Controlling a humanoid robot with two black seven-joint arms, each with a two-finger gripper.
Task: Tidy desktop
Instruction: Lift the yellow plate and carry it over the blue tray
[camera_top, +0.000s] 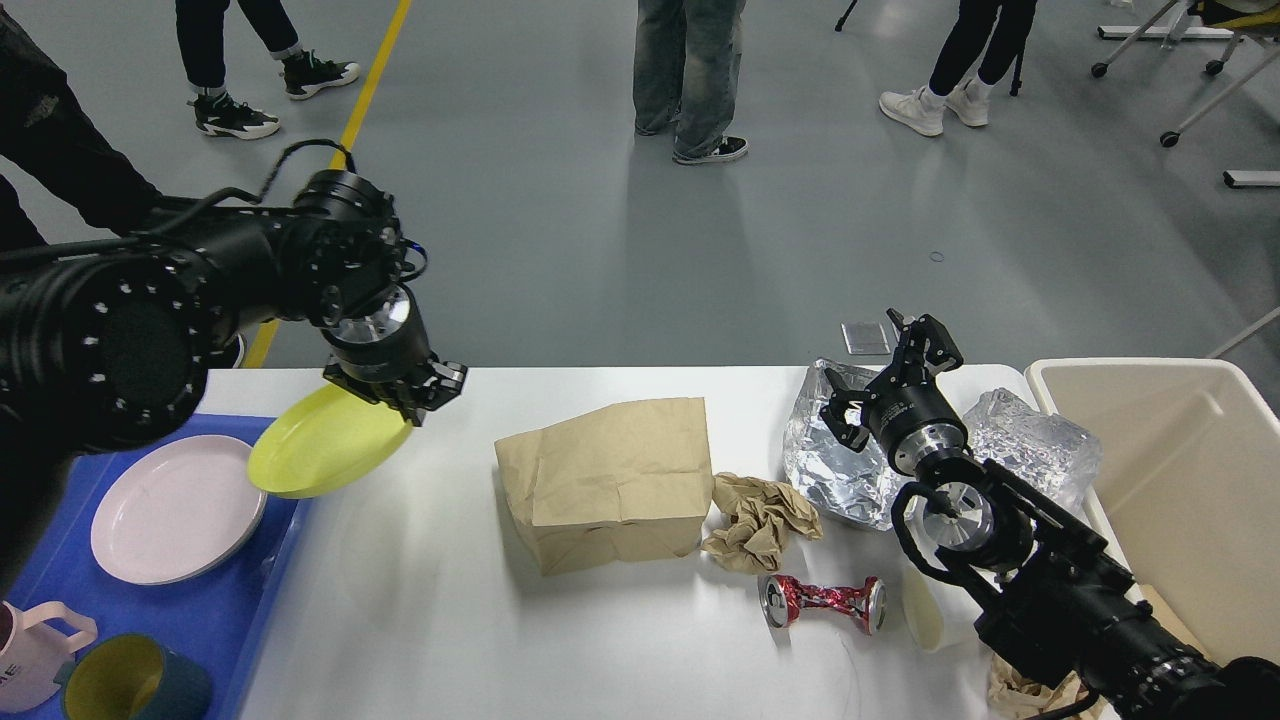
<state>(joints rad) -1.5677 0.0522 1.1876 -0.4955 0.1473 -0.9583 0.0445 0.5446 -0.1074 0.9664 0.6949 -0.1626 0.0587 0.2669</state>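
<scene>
desktop (420, 610) | left end effector (408, 392) pinching yellow plate (325, 445) | right end effector (890, 385) spread | paper bag (610, 480) central

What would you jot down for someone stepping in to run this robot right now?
Left gripper: shut on the yellow-green plate, held above the blue tray's edge.
Right gripper: open, empty, over the crumpled foil.
Done: white plate and two mugs on the tray.
Left on the desktop: paper bag, crumpled brown paper, crushed red can, foil, clear plastic. Beige bin stands at right.

white desktop (420, 620): smooth, flat, rounded far corners, widest surface, cluttered on right half.
</scene>
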